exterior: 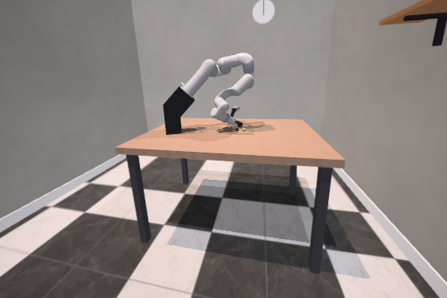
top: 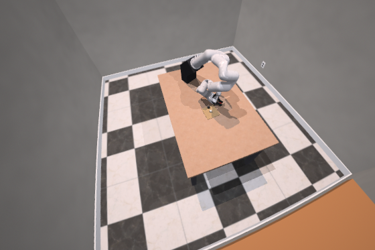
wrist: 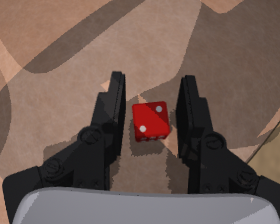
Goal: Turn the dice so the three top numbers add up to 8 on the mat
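A red die [wrist: 150, 122] lies between my gripper's [wrist: 151, 81] two black fingers, with a small gap on each side. It rests on the bare table and looks nearly square to the fingers. The gripper is open and low over the table. In the top view the gripper [top: 217, 101] and the red die are just beyond the right edge of the small tan mat [top: 211, 112]. A white die [top: 211, 110] and a dark die [top: 208, 106] sit on the mat. In the exterior view the gripper [exterior: 238, 124] is at the mat [exterior: 244, 132].
The arm's black base [top: 187, 72] stands at the far end of the wooden table [top: 214, 117]. A thin line at the right edge of the wrist view [wrist: 265, 142] looks like the mat's edge.
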`<state>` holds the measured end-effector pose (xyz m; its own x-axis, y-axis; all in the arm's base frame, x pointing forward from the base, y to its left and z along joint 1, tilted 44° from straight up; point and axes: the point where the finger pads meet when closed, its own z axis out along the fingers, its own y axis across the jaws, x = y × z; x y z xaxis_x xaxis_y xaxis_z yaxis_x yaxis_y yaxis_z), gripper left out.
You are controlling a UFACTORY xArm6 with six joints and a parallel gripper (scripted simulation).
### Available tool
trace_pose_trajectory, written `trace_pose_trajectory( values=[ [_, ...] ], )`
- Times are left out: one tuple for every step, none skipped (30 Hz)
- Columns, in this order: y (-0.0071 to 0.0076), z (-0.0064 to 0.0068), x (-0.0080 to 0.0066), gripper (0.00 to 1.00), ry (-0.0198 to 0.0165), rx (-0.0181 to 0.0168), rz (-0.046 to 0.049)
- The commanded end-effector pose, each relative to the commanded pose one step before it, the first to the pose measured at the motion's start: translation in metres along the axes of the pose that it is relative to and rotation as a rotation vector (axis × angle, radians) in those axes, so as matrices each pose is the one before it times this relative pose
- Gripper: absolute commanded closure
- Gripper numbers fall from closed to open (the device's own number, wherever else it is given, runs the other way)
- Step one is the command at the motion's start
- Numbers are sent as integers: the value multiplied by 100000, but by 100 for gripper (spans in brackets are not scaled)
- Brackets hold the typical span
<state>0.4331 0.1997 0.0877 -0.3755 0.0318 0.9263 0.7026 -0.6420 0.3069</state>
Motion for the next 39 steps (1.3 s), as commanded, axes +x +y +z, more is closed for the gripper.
trace_pose_trajectory(
  values=[
    [7, -14, 32, 64, 15, -30, -2],
    [0, 0, 0, 64, 0, 0, 0],
    [0, 0, 0, 64, 0, 0, 0],
    [0, 0, 0, 64, 0, 0, 0],
    [0, 0, 0, 64, 0, 0, 0],
    [0, 0, 0, 64, 0, 0, 0],
    [0, 0, 0, 64, 0, 0, 0],
    [0, 0, 0, 64, 0, 0, 0],
    [0, 0, 0, 64, 0, 0, 0],
    [0, 0, 0, 64, 0, 0, 0],
    [0, 0, 0, 64, 0, 0, 0],
    [0, 0, 0, 64, 0, 0, 0],
    [0, 0, 0, 64, 0, 0, 0],
    [0, 0, 0, 64, 0, 0, 0],
    [0, 0, 0, 64, 0, 0, 0],
    [0, 0, 0, 64, 0, 0, 0],
    [0, 0, 0, 64, 0, 0, 0],
    [0, 0, 0, 64, 0, 0, 0],
    [0, 0, 0, 64, 0, 0, 0],
    [0, 0, 0, 64, 0, 0, 0],
    [0, 0, 0, 64, 0, 0, 0],
    [0, 0, 0, 64, 0, 0, 0],
    [0, 0, 0, 64, 0, 0, 0],
    [0, 0, 0, 64, 0, 0, 0],
    [0, 0, 0, 64, 0, 0, 0],
    [0, 0, 0, 64, 0, 0, 0],
    [0, 0, 0, 64, 0, 0, 0],
    [0, 0, 0, 64, 0, 0, 0],
    [0, 0, 0, 64, 0, 0, 0],
    [0, 0, 0, 64, 0, 0, 0],
    [0, 0, 0, 64, 0, 0, 0],
    [0, 0, 0, 64, 0, 0, 0],
    [0, 0, 0, 64, 0, 0, 0],
    [0, 0, 0, 64, 0, 0, 0],
    [0, -4, 0, 64, 0, 0, 0],
    [0, -24, 0, 64, 0, 0, 0],
    [0, -59, 0, 64, -1, 1, -1],
    [0, -104, 0, 64, -1, 1, -1],
    [0, -155, 0, 64, 1, 0, 0]
  ],
)
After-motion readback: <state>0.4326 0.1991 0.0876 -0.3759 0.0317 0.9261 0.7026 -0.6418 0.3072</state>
